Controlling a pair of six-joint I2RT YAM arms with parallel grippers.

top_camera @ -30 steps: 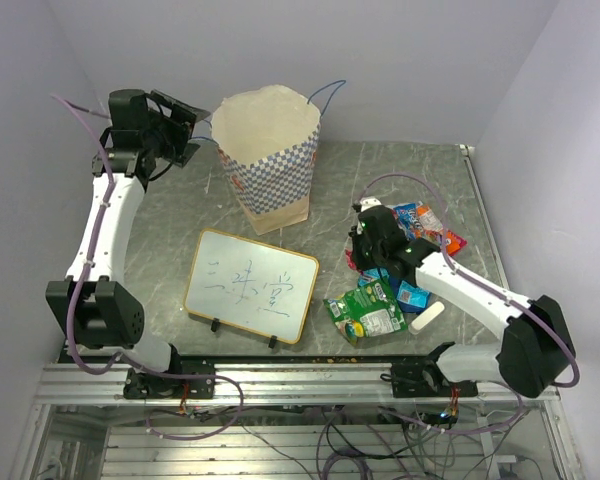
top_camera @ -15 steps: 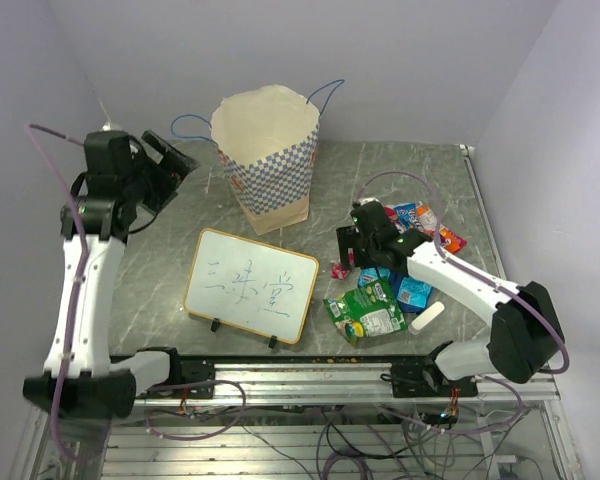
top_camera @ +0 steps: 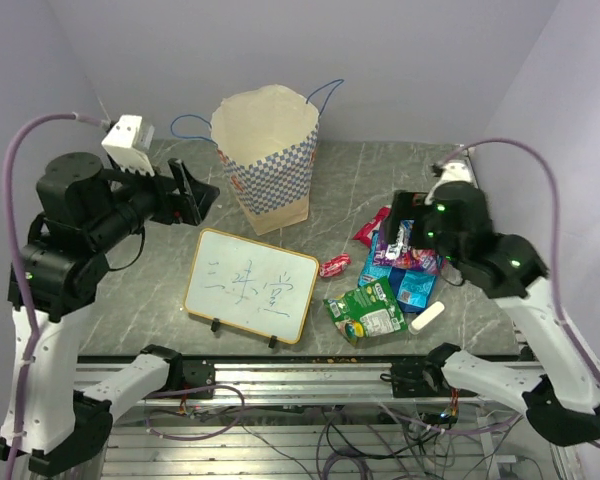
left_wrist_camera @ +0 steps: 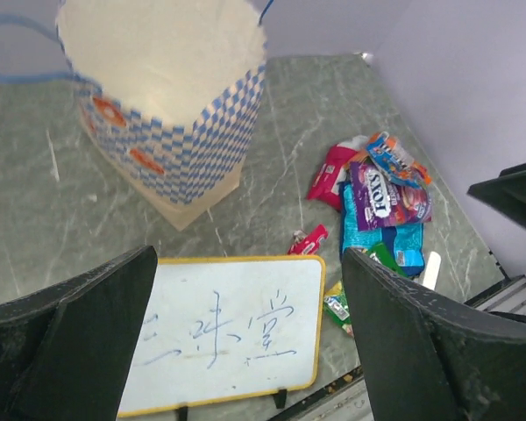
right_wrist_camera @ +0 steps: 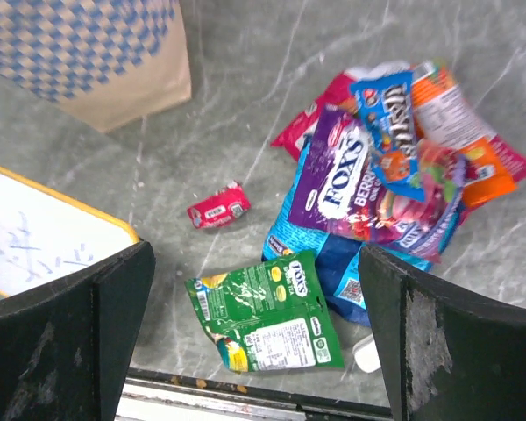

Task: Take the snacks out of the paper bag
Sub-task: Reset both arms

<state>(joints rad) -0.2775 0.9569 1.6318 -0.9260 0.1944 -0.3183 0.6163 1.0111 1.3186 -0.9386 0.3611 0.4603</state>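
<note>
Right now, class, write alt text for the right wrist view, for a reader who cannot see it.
Snack packets lie heaped on a grey table, a green packet and a small red candy beside them. The paper bag's corner shows top left; the open right gripper frames the view.

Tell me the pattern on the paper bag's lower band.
Blue-and-white chequered on the paper bag; clearest in the left wrist view.

**Colours on the table**

The paper bag (top_camera: 268,150), upper centre of the overhead view, is tan with a blue-and-white chequered band, orange marks and blue cord handles. The whiteboard (top_camera: 250,285) is white, yellow-framed, with blue writing. At right lie a green packet (right_wrist_camera: 267,309), a purple-and-teal packet (right_wrist_camera: 344,191), a blue packet (right_wrist_camera: 387,107), an orange-and-white packet (right_wrist_camera: 460,132) and a red candy (right_wrist_camera: 217,208). The table (top_camera: 360,180) is grey, veined white.
</note>
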